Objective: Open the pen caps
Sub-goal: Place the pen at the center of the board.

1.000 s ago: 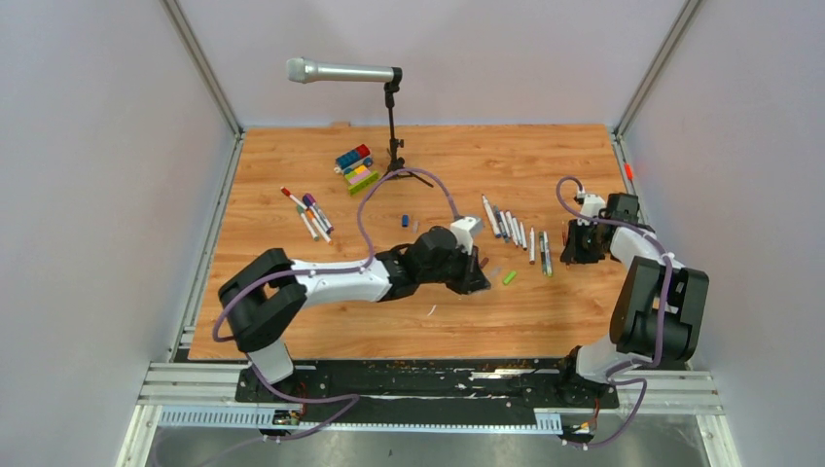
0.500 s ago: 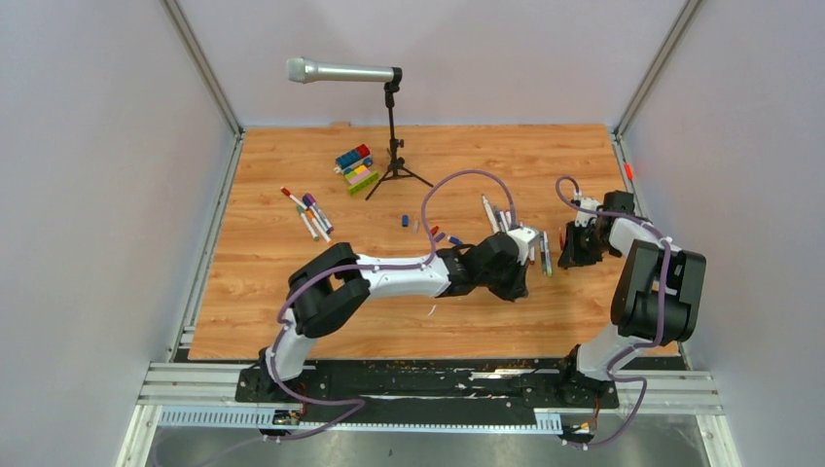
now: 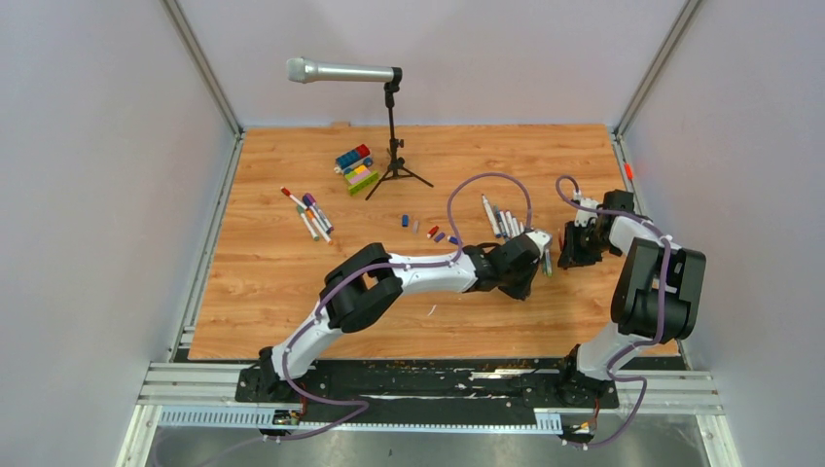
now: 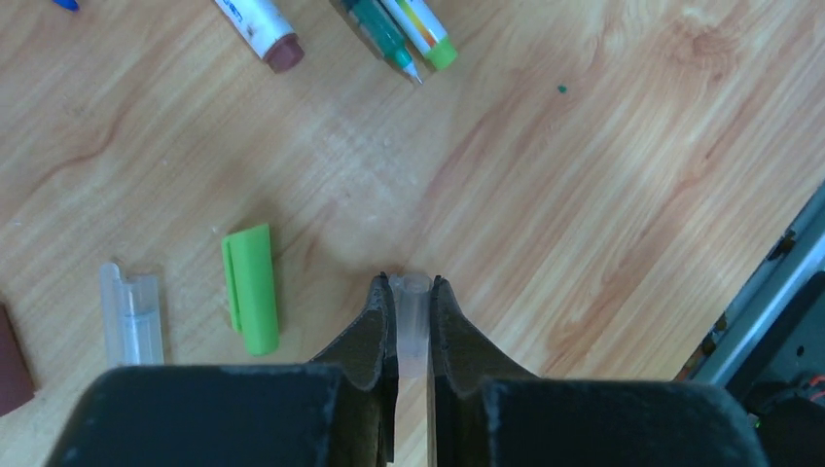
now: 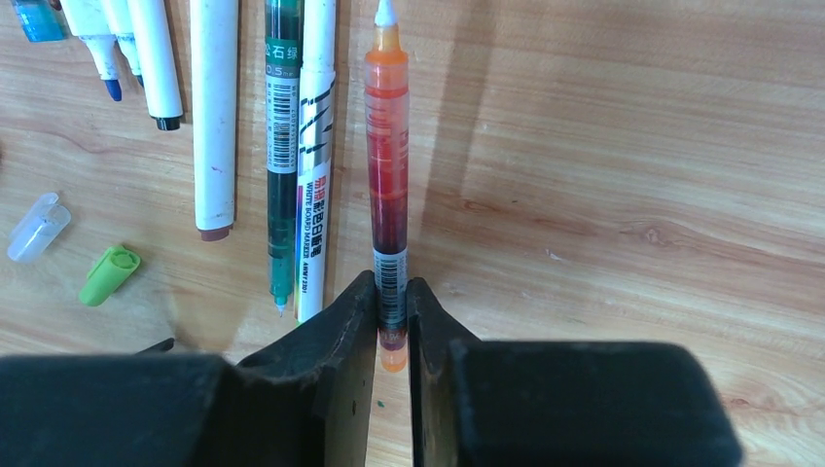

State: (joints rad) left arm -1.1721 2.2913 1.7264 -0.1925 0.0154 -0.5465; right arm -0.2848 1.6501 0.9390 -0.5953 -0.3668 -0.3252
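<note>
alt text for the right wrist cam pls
The right claw grips the near end of an uncapped red-orange pen, white tip pointing away, wooden table beneath. Left of it lie other pens in a row, plus a loose green cap and a clear cap.

Microphone (image 3: 342, 71) horizontal atop black stand (image 3: 393, 146), far side of table (image 3: 292, 282). Coloured blocks (image 3: 355, 167) clustered just left of stand.

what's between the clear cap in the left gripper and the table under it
Nothing visible. The clear cap in the left gripper has only bare table beneath it; the green cap lies to one side, apart.
</note>
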